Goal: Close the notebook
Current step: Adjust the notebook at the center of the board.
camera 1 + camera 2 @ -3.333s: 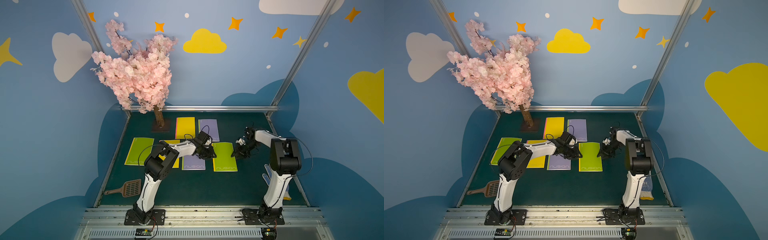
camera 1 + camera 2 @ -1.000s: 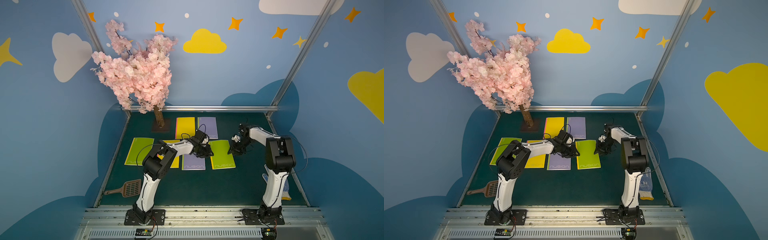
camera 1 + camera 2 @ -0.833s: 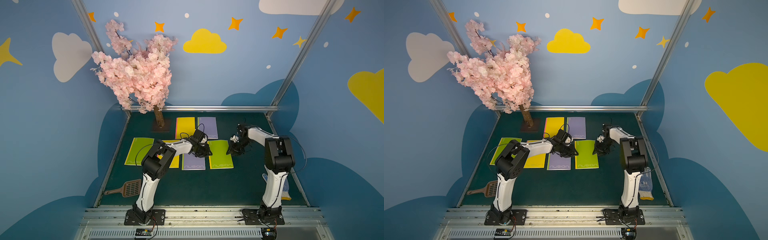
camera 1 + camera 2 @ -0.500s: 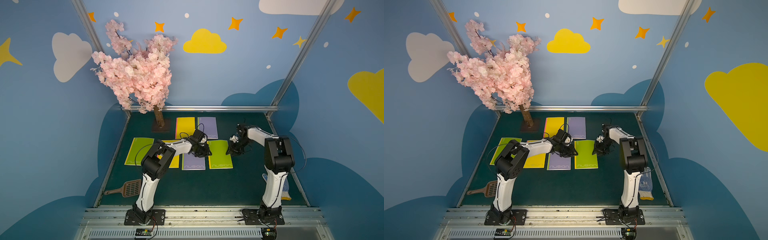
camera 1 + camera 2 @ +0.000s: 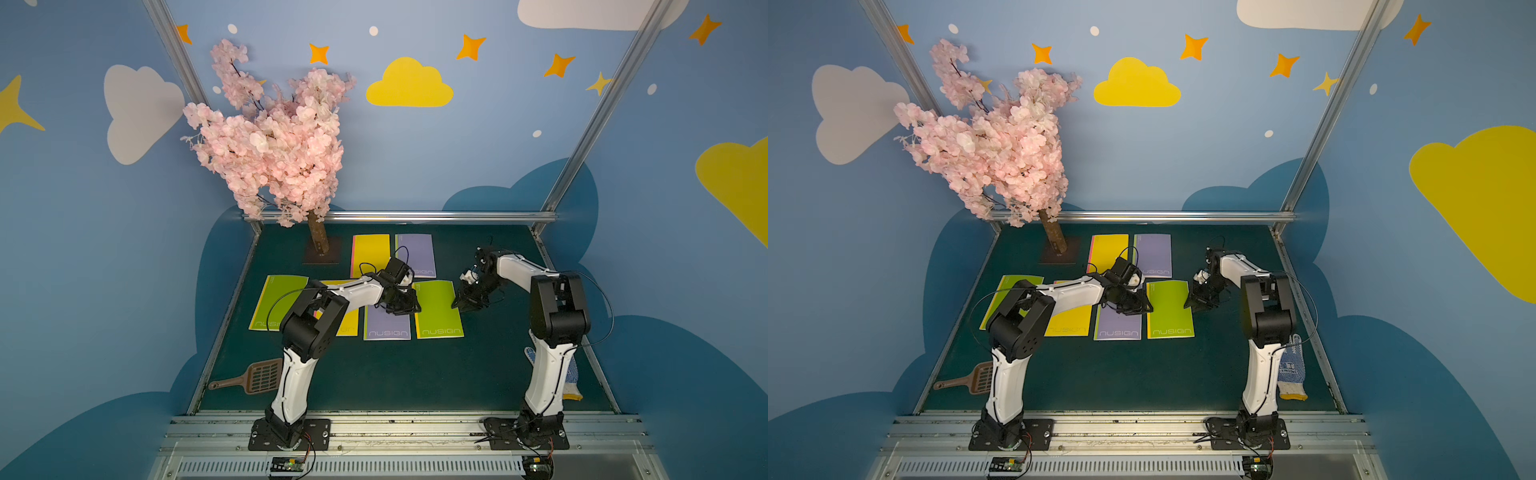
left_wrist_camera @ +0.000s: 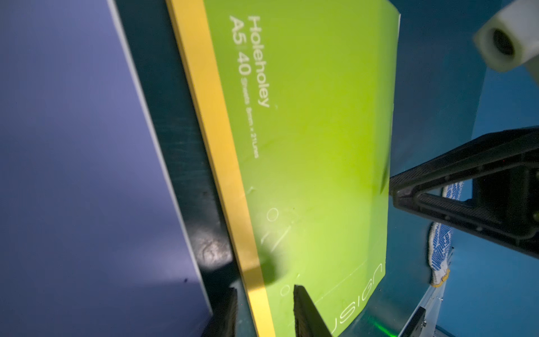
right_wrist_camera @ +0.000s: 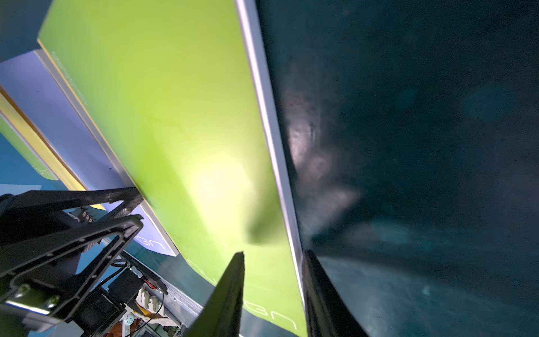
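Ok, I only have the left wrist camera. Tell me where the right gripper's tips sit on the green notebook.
Observer: In the right wrist view the right gripper, open, straddles the white page edge of the green notebook: one tip over the cover, one over the mat.
Operator: Place that notebook among the rest.
Observer: In both top views it is rightmost of a front row of four; a yellow notebook and a purple notebook lie behind.
Operator: Name any loose item outside my view.
Observer: A brown slotted scoop lies near the mat's left edge.
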### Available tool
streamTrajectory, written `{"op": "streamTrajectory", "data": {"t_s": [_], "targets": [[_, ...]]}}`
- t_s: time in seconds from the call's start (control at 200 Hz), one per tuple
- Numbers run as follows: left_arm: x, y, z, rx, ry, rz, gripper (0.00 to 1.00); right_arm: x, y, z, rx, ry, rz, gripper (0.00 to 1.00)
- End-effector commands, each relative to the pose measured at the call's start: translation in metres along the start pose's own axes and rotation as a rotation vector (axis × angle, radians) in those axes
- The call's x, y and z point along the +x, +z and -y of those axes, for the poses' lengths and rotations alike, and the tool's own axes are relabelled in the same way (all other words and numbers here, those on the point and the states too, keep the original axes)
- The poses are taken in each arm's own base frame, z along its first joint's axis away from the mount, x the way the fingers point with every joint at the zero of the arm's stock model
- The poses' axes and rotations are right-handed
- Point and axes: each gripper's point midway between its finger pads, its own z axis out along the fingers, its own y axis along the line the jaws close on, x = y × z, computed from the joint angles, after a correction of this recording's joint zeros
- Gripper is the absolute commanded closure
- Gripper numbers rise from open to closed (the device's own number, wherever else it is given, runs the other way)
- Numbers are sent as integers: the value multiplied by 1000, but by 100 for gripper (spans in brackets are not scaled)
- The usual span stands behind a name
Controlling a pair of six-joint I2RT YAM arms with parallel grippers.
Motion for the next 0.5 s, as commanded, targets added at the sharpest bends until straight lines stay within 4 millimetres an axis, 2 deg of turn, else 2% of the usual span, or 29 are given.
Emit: {"op": "streamTrajectory", "data": {"t_s": [0.0, 0.195, 0.435, 0.496], "targets": [[-12, -21, 14, 6, 47, 43, 64, -4, -21, -8, -15, -25, 39, 63], [-16, -35, 20, -7, 81, 67, 62, -6, -35, -5, 0, -27, 72, 60], [-24, -65, 25, -62, 146, 140, 58, -10, -55, -9, 9, -44, 125, 56], [-29, -73, 19, -120, 154, 174, 56, -10, -60, -11, 9, -53, 141, 55]]}}
